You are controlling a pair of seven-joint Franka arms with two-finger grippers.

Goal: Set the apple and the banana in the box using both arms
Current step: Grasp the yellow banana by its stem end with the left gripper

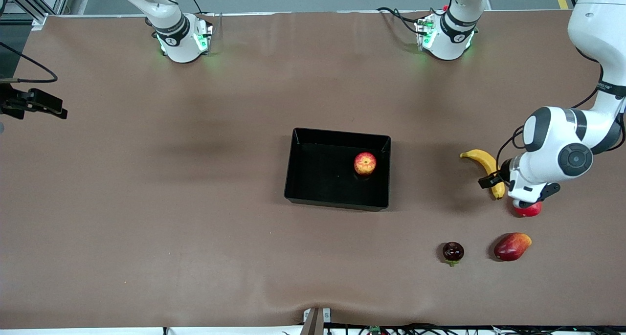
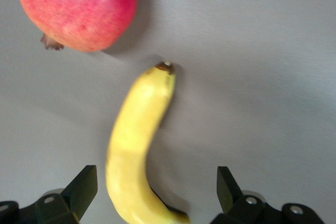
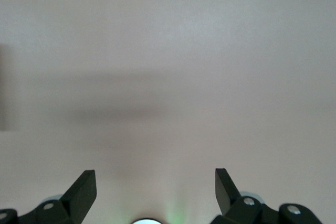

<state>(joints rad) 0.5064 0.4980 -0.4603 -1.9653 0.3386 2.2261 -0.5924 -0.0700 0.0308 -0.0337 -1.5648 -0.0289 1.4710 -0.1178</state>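
We see the apple (image 1: 365,163) lying in the box (image 1: 298,178). The left gripper (image 2: 156,192) hangs over the banana (image 2: 137,140), fingers (image 2: 84,184) apart on either side, untouched. The right gripper (image 3: 155,192), fingers spread, waits over bare table (image 3: 168,66).

The box (image 1: 337,198) looked like glossy black plastic, its floor mirroring the apple (image 1: 365,163), whose skin was smooth and faintly shiny. The table (image 1: 195,203) wore a matt brown covering, perhaps cloth, rippled along its near edge. The banana (image 2: 137,145) was smooth and matt; the pomegranate (image 2: 77,8) finely speckled, softly sheened.
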